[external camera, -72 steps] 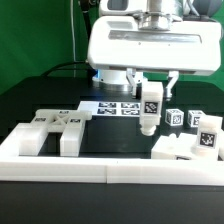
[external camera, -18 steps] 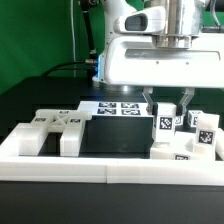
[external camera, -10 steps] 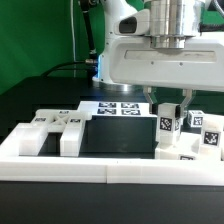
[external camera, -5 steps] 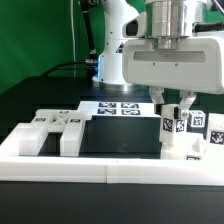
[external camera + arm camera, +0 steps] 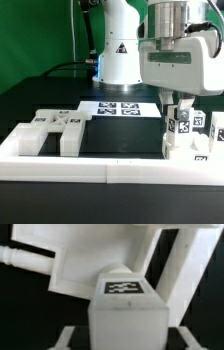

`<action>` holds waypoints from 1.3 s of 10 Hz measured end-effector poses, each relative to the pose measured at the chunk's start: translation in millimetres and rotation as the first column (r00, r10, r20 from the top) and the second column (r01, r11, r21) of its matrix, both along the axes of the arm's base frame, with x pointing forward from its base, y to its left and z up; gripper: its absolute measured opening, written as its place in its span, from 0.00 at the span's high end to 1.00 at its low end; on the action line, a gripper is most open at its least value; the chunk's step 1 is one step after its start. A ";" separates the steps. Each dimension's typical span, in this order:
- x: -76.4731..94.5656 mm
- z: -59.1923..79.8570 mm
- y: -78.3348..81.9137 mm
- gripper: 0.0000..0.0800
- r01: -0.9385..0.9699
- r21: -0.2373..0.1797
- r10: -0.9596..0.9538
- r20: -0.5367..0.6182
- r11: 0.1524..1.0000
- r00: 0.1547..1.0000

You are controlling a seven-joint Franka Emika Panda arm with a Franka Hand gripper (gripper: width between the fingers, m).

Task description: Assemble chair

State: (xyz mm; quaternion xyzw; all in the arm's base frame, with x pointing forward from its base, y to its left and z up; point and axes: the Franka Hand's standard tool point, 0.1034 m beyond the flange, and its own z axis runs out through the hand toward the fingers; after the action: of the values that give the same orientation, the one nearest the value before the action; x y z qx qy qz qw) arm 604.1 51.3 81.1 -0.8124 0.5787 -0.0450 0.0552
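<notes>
Exterior view shows the tool [image 5: 183, 108] pinching a chair leg [image 5: 183, 130], long axis vertical.

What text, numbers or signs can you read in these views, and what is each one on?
Words, brands, numbers: none legible in either view.
Black triangular warning sign: on the white robot arm; the symbol inside is too small to read.
Black-and-white square tags, patterns rather than text: on the thin flat white marker board, the small white plastic chair leg block and the neighbouring white cube blocks.
</notes>
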 end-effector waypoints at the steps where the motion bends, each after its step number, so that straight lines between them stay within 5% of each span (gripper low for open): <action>1: -0.2 -0.1 0.5 0.64 -0.034 -0.004 0.034 0.000 0.999 0.999; 3: -0.5 -0.2 1.3 0.24 -0.148 -0.020 0.148 0.002 0.989 0.989; 8: -1.0 -0.4 5.9 0.19 -0.577 -0.087 0.580 0.001 0.812 0.815; 13: -1.8 -0.3 6.9 0.19 -0.848 -0.143 0.854 -0.031 0.511 0.520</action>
State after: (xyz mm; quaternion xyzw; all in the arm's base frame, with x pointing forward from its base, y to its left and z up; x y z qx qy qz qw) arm 602.3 58.2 80.8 -0.9921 0.1009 -0.0700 0.0257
